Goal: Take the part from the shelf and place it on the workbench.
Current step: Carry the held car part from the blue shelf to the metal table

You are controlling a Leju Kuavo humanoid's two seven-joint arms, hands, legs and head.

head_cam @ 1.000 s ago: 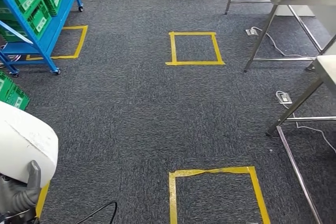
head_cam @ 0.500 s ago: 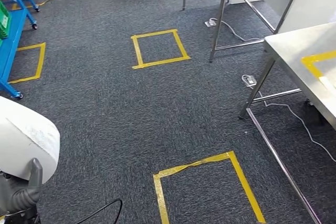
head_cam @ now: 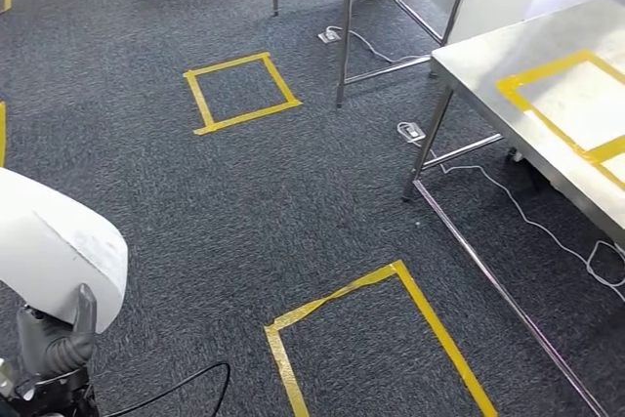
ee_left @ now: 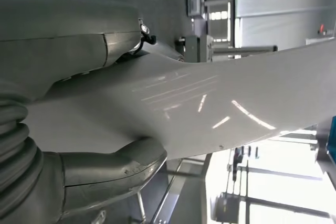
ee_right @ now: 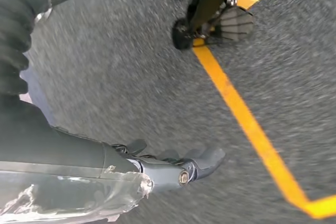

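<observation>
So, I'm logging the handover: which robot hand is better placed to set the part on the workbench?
Left. The left robot hand already grips the white part, thumb and fingers either side. The right robot hand hangs over the carpet, holding nothing. The workbench lies ahead to the right.

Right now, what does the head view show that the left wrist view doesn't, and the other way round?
Head view alone: the steel workbench with its yellow tape rectangle, ahead on the right, and yellow tape squares on the grey carpet. Left wrist view alone: the thumb and fingers lying on opposite faces of the part, and a bright hall background. Both share the left hand holding the white part.
</observation>
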